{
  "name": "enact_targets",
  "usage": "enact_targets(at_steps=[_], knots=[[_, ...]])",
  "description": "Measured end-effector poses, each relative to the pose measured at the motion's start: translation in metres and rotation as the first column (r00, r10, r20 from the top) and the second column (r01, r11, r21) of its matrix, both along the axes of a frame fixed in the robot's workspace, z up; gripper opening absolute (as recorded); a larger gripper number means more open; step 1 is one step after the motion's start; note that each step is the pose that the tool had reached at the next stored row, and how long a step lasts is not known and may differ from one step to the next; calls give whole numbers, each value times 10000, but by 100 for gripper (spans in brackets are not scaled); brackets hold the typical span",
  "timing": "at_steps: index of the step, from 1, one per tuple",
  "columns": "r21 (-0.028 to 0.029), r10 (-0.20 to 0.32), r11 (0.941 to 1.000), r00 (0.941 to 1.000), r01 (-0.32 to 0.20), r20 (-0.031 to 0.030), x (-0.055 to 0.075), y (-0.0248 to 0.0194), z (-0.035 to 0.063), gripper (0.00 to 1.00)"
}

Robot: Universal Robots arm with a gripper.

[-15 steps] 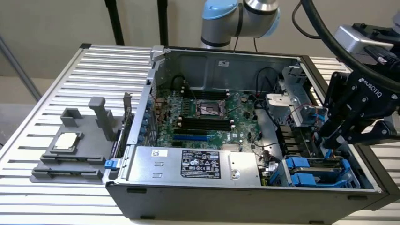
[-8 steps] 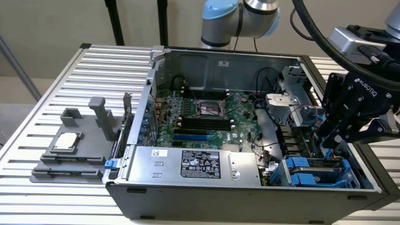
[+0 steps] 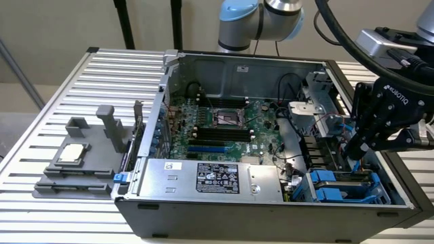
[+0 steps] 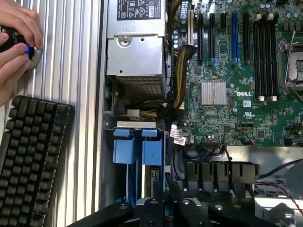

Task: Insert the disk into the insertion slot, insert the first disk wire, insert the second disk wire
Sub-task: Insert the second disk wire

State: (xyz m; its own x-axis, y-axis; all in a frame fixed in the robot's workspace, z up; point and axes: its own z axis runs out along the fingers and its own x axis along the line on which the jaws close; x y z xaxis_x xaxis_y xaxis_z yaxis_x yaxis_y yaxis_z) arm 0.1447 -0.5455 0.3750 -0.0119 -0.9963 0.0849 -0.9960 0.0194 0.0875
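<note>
I am looking at the disk (image 3: 339,185) sitting in its blue carrier inside the insertion slot (image 3: 379,195), at about five o'clock in the open computer case (image 3: 230,213) as the exterior view shows it. From the wrist view the blue frame (image 4: 137,151) is lying flush between the bay's rails, so I am judging the first step as done and the work as standing at the wire stage. The gripper (image 3: 356,152) is hanging just above the far end of the bay, at about three o'clock of the case, fingers pointing down into the gap beside the blue wires (image 3: 346,129). The claw is nearly shut, but I cannot tell whether it is pinching a connector; the fingertips are lost against the dark metal. The next move is calling, in my judgement, for a fine, straight push along the connector's axis, with little room between the bay wall and the cable bundle.

Moving outward, the power-supply box (image 3: 217,178) is lying at six o'clock, touching the front wall of the case, and the motherboard (image 3: 224,127) is filling the middle. Outside the case, at nine o'clock, a grey fixture (image 3: 81,162) is standing on the slatted table (image 3: 40,213). In the wrist view a person's hand (image 4: 14,42) is resting on a knob, near a black keyboard (image 4: 33,151)
</note>
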Motion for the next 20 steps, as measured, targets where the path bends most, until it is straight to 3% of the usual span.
enact_targets(at_steps=[3, 7, 10, 13, 15, 20], knots=[[72, 0, 10000, 10000, 0, 26, -25, -39, -1, 16], [319, -2, 9995, 10000, 0, 86, -47, -150, -25, 16], [465, -3, 9989, 9999, -3, 134, -59, -237, -52, 16], [629, -3, 9980, 9998, -10, 208, -84, -285, -77, 16], [757, 4, 9971, 9996, -25, 274, -106, -302, -92, 16], [1081, 35, 9941, 9986, -93, 535, -144, -330, -118, 16]])
